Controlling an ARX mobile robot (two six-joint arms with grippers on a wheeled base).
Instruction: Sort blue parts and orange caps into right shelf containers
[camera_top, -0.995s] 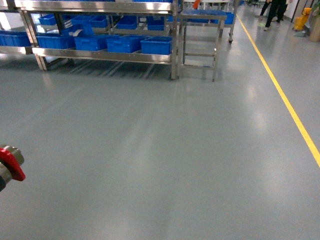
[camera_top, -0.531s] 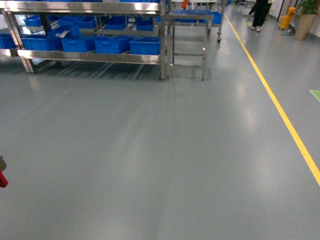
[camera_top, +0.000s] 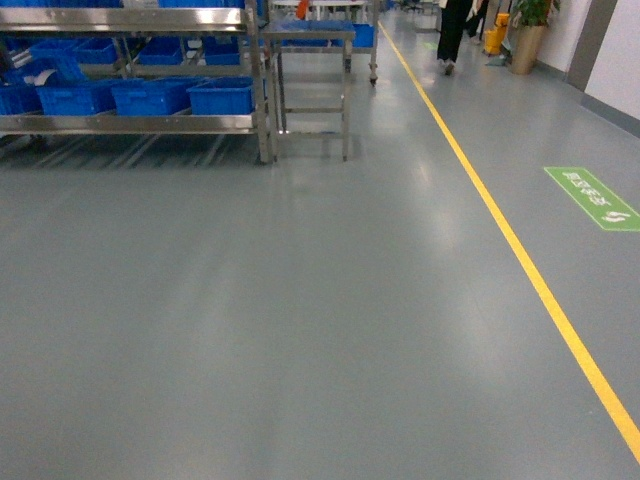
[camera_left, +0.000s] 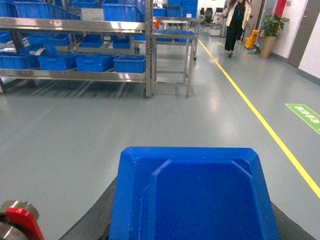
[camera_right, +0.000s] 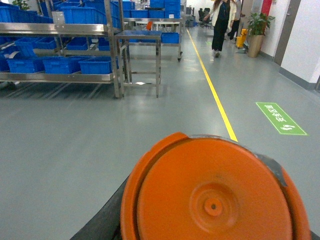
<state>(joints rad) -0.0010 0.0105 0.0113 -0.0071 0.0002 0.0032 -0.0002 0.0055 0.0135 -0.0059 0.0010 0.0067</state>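
A blue part (camera_left: 195, 195), a shallow tray-like piece with cut corners, fills the lower left wrist view, and my left gripper (camera_left: 192, 227) is shut on it with dark fingers (camera_left: 95, 217) showing at its sides. In the right wrist view a round orange cap (camera_right: 212, 195) with a small centre boss sits close to the lens, my right gripper (camera_right: 210, 230) shut on it. The blue crates (camera_top: 220, 95) stand far off on a steel shelf (camera_top: 130, 123) at the upper left. Neither gripper shows in the head view.
A small steel table (camera_top: 310, 35) stands right of the shelf. A yellow floor line (camera_top: 500, 230) runs away on the right beside a green floor sign (camera_top: 592, 197). A person (camera_top: 455, 25) walks at the far end near a potted plant (camera_top: 528, 30).
The head view has swung right: the shelf slid towards the left edge, the red-collared arm part left the frame, and the green floor sign came into view.
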